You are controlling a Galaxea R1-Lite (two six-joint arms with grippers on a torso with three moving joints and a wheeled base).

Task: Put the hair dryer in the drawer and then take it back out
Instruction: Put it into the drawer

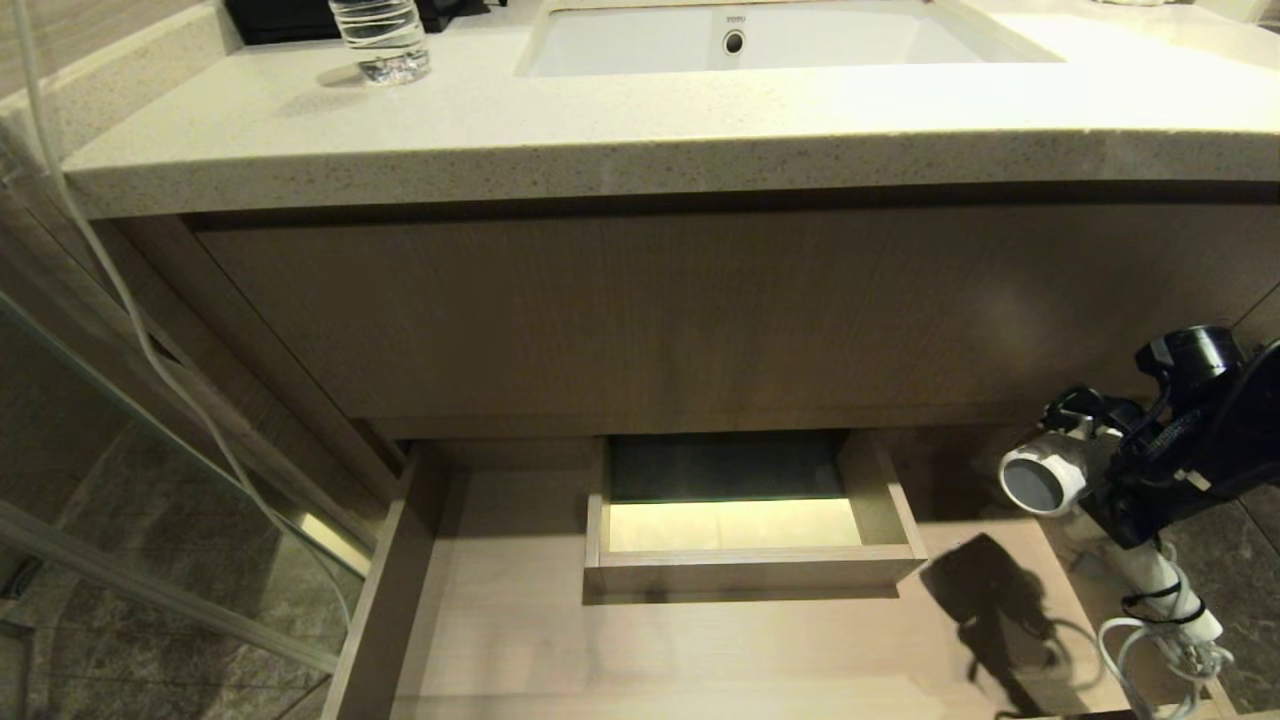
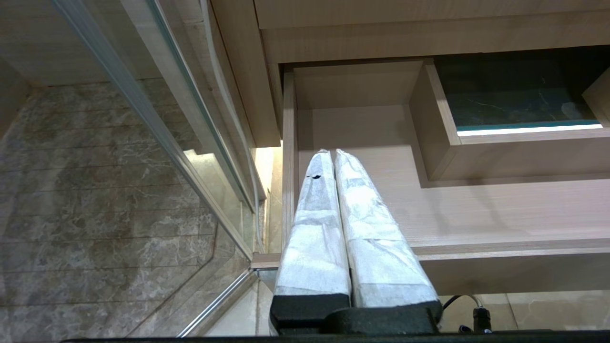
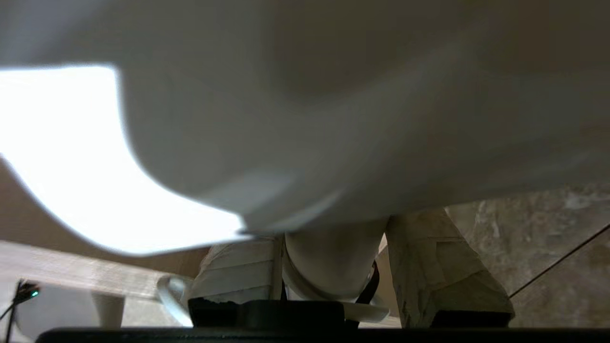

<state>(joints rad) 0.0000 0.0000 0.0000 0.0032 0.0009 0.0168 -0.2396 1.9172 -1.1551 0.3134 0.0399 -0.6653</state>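
The counter [image 1: 560, 120] filled the top of the head view, the open drawer [image 1: 500, 640] the bottom. Only the head view showed the hair dryer [image 1: 1050, 475] whole, at the right edge above the drawer's right end. In the right wrist view, the right claw [image 3: 333, 271] was clamped on its handle. The left claw [image 2: 333, 190], fingers together, hung over the drawer's left end.

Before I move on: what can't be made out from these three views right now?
- Hair dryer barrel: in the right wrist view it fills the picture as a blur.
- Right gripper: in the head view the dark wrist hides where the jaws meet the handle.
- Cord: its end is cut off by the head view's bottom edge.
- Drawer front: below the head view's edge.
- Left gripper: absent from the head view.
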